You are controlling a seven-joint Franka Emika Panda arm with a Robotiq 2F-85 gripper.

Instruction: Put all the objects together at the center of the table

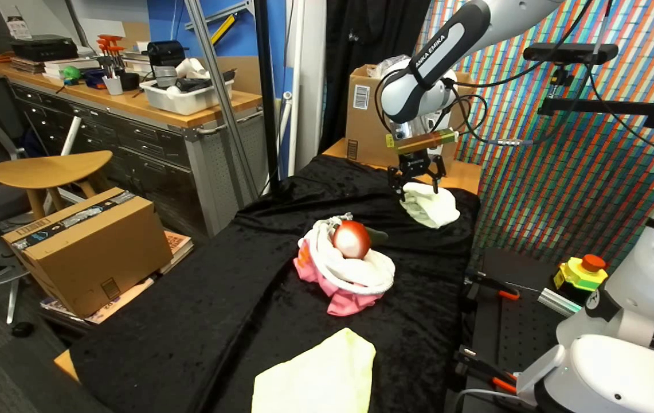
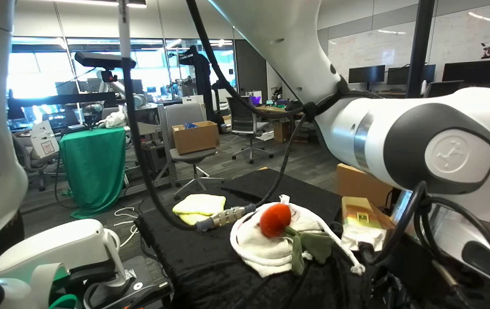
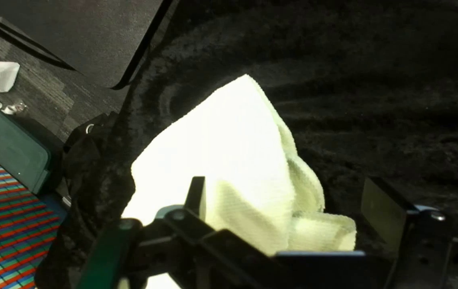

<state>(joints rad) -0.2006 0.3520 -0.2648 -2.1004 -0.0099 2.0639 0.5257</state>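
Toy (image 1: 352, 240), rope (image 1: 356, 288), pink cloth (image 1: 347, 304) and piled white cloth (image 1: 364, 268) looked sorted mid desk (image 1: 189, 332) tbh; yellow cloth (image 1: 319, 376) and loose white cloth (image 1: 433, 206) still needed doing, hand (image 1: 417, 186) spread over the latter, gripping nothing.

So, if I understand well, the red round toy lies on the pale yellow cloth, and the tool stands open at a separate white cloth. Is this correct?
Not quite: the red round toy lies on a white cloth; the pale yellow cloth lies apart from it. Both exterior views show this. The tool does stand open at a separate white cloth.
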